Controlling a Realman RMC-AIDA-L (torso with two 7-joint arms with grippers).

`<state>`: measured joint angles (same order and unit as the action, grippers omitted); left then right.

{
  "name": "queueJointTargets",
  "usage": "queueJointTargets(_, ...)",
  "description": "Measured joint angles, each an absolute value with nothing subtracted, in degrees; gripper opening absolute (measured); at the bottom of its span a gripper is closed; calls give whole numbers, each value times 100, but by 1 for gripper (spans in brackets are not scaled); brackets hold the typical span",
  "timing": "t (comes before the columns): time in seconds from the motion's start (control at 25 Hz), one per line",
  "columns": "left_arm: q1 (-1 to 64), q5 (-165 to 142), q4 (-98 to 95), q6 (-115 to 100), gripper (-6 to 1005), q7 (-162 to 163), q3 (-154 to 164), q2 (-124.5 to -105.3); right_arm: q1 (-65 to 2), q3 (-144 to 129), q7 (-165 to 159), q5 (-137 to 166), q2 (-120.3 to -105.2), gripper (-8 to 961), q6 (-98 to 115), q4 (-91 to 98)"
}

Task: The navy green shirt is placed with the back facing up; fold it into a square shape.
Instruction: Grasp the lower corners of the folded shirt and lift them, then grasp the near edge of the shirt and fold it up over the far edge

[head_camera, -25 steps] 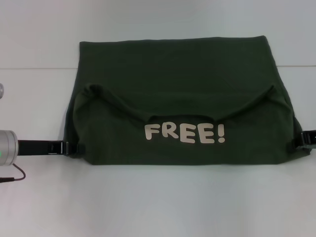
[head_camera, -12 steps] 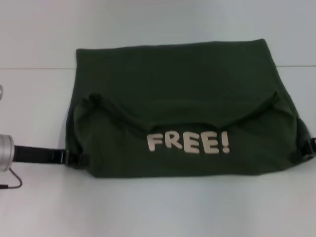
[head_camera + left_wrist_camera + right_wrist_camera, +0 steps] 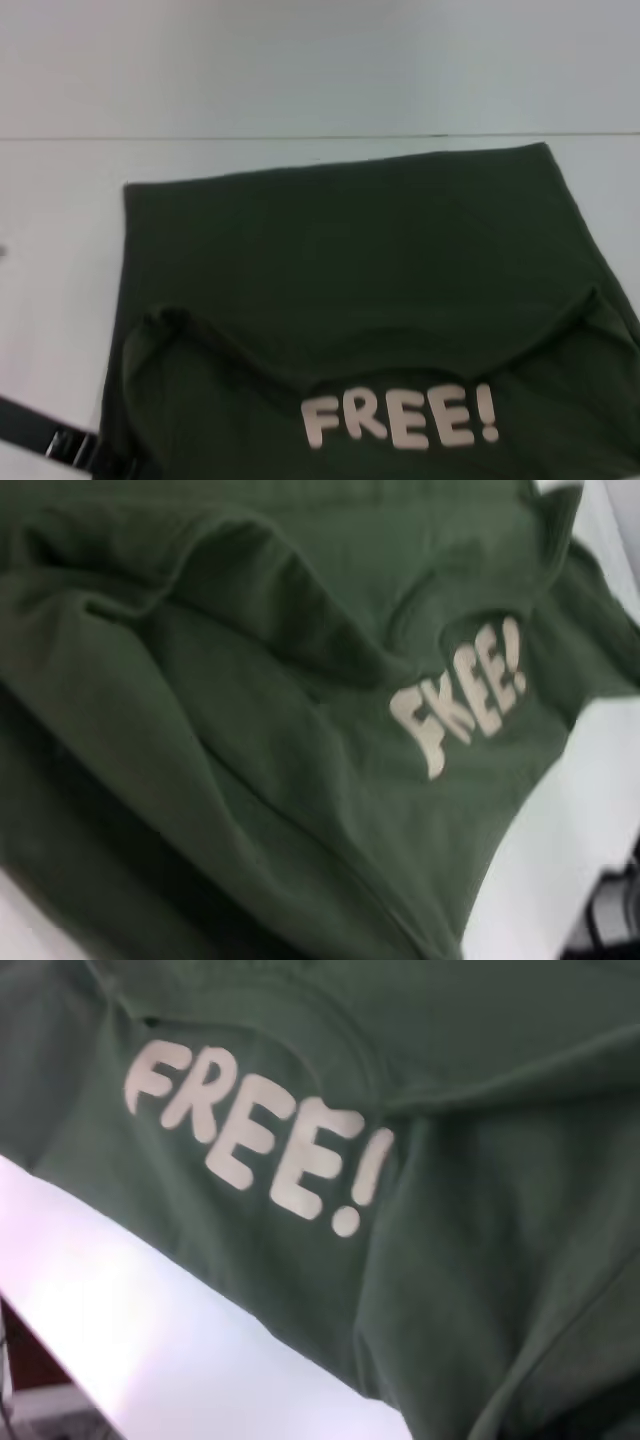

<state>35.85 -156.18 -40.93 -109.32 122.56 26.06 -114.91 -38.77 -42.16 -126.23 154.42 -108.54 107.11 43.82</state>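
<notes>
The navy green shirt (image 3: 340, 260) lies folded on the white table, its front flap turned over so the cream "FREE!" lettering (image 3: 400, 418) faces up near the front edge. My left gripper (image 3: 105, 462) shows as a black finger bar at the bottom left, shut on the shirt's left edge. My right gripper is out of the head view. The left wrist view is filled with bunched shirt folds (image 3: 250, 730), and the right wrist view looks closely at the lettering (image 3: 260, 1140). Neither wrist view shows fingers.
White table surface (image 3: 300, 70) stretches behind and to the left of the shirt, with a thin seam line (image 3: 200, 137) crossing it. A strip of bare table (image 3: 150, 1310) lies beside the shirt's near hem.
The shirt has slid toward me and now sits lower in the head view, its front hem past the bottom edge. The left gripper moved down with it, and the right gripper has left the view.
</notes>
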Motion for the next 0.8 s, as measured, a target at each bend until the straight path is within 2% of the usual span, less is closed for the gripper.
queueJointTargets(0.56, 3626, -15757, -4066, -11490, 27, 11935, 2486, -11495, -3712, -3771, -12187, 15366, -10891, 35, 11042, 4329)
queueJointTargets(0.68, 3742, -15521, -4039, -11421, 27, 11956, 2015, -11379, -3679, -3240, -12232, 14991, -10832, 35, 11065, 4279)
queueJointTargets(0.8, 3847, -15469, -3992, -11139, 27, 12072, 1427, -11255, -3669, -2503, -12304, 14626, -10679, 35, 11024, 4024)
